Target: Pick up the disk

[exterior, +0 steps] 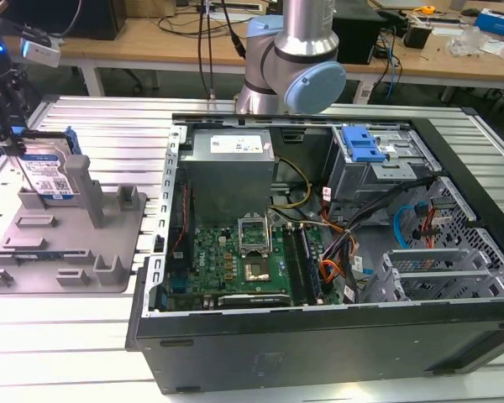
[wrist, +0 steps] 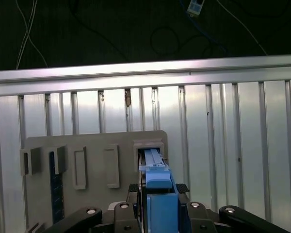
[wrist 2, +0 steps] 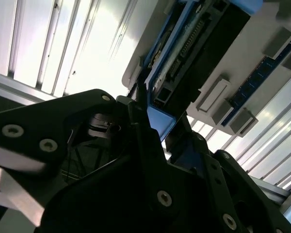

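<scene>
I'm working over a ribbed aluminium table (exterior: 92, 126), with wooden benches (exterior: 151, 42) strung with cables along the far side of the room. An open computer case (exterior: 319, 344) fills the middle of the table, and the arm (exterior: 302, 50) rises just behind it. At the exterior view's left lies the grey fixture (exterior: 109, 243), flat on the table and well apart from the case's inside. The disk (exterior: 46, 176) stands upright on edge at the fixture's far end, its labelled face toward the camera and a grey post (exterior: 80, 185) just beside it. My gripper (exterior: 15, 144) hangs over the disk's top corner. In the first wrist view I look straight down the disk's blue edge (wrist: 157, 184) into its slot in the fixture (wrist: 87, 145). The fingers (wrist: 182, 188) sit tight on either flat side, so I read the pincer as narrowed to the disk's thickness and gripping it. The disk's lower end sits in the slot.
</scene>
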Controlling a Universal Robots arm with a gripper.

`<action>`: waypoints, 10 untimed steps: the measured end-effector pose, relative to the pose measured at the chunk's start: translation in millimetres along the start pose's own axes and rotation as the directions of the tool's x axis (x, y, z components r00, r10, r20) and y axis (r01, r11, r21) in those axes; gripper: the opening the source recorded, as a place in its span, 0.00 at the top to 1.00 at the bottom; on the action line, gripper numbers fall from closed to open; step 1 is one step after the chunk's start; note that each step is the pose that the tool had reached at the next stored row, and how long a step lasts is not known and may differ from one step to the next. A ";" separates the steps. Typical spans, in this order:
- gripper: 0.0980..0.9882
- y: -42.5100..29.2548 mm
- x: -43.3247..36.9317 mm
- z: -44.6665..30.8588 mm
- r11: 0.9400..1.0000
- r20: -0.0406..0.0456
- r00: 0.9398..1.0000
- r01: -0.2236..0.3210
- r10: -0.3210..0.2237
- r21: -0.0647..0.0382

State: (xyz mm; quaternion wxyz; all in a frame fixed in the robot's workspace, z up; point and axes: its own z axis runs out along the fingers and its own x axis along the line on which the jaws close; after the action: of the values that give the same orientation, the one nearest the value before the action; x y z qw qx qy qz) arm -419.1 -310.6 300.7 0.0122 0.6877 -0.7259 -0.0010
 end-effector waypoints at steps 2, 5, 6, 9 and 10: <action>0.67 0.0 0.0 0.6 1.000 0.000 1.000 0.000 0.000 0.000; 0.67 0.0 0.0 1.2 1.000 0.000 1.000 0.000 0.000 0.000; 0.67 0.0 0.0 1.3 1.000 0.000 1.000 0.000 0.000 0.000; 0.67 0.0 0.0 1.7 1.000 0.000 1.000 0.000 0.000 0.000; 0.69 0.0 0.0 1.9 1.000 0.000 1.000 0.000 0.000 0.000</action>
State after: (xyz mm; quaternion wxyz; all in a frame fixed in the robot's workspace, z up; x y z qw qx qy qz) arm -419.0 -310.6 298.8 0.0122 0.6877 -0.7258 -0.0011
